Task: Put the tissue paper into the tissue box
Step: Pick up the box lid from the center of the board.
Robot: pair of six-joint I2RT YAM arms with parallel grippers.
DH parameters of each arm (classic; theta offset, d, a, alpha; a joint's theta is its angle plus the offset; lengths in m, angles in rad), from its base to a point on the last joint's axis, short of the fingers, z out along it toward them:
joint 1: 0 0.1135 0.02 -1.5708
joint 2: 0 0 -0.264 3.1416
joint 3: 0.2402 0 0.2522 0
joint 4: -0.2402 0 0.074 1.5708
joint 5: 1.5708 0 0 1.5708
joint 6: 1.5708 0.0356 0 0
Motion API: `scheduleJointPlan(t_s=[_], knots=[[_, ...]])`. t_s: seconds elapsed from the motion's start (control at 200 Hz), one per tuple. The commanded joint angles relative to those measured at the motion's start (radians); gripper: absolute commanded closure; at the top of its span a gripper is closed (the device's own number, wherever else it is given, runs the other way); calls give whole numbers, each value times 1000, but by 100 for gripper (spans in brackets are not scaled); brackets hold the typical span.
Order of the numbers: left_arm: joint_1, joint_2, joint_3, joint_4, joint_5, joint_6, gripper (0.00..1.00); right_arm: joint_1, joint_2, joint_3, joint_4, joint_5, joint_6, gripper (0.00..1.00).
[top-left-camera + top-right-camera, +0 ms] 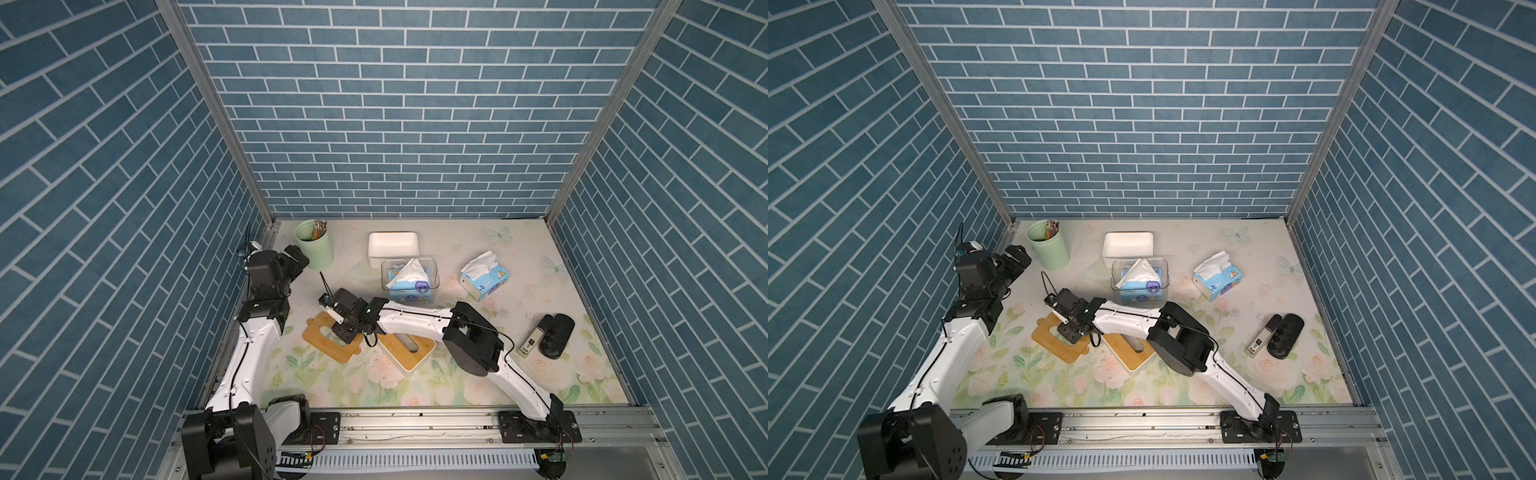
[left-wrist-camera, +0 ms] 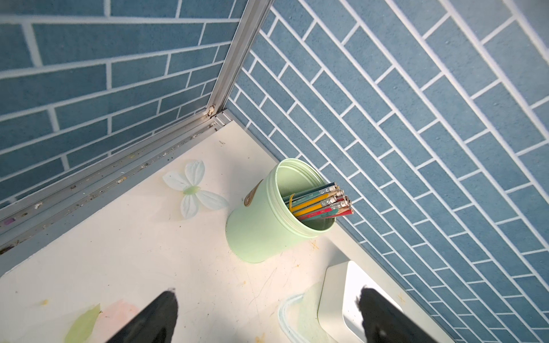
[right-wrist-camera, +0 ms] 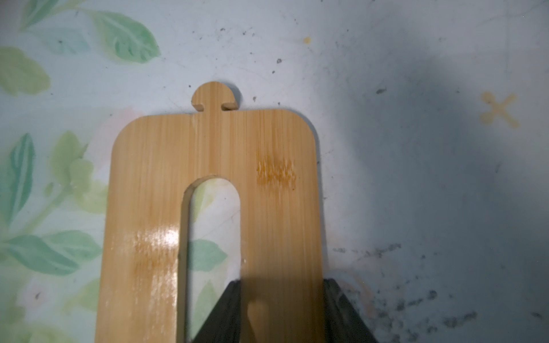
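One floral table (image 1: 332,386) carries all we see, and we place things from the clear box (image 1: 433,274) near its middle. Our right arm (image 1: 411,322) stretches across the table on the near side of that box, toward the robot's left. Our left arm (image 1: 249,353) stands well to the box's left, along the side wall. A white box (image 1: 397,353) with a slotted bamboo top sits on the near side of the clear box, partly under the right arm. A white tray (image 1: 390,255) sits just beyond the clear box; whether they touch we cannot tell. A green cup (image 1: 314,249) stands upright left of and beyond the box. A black case (image 1: 557,334) lies well to the box's right, with a stapler (image 1: 528,345) just beside it. A bamboo lid (image 3: 214,142) lies on the table, left of the box and on its near side. One tissue pack (image 1: 409,286) is inside the clear box, a sheet rising from its top; a second pack (image 1: 484,280) lies on the table just right of the box. Our right gripper (image 3: 282,282) pinches one rail of the lid, one of its fingers (image 3: 222,314) in the slot and its mate outside the edge. Our left gripper (image 2: 267,314) is spread wide with nothing between its fingers, aimed at the cup. Pencils (image 2: 320,202) lean in the cup.
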Motion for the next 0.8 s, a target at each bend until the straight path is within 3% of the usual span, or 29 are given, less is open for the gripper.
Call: scheduleJointPlan(t_s=[0.0, 0.275, 0.62, 0.795], knots=[[7, 1, 25, 18, 26, -3, 0, -9, -66, -38, 36, -48, 43, 66], [7, 33, 37, 33, 111, -11, 0, -29, -166, -132, 111, -73, 75, 68], [8, 53, 70, 38, 228, -4, 0, -90, -329, -290, 281, -221, 164, 70], [-10, 56, 108, 22, 310, 26, 0, -120, -412, -357, 284, -211, 161, 72]])
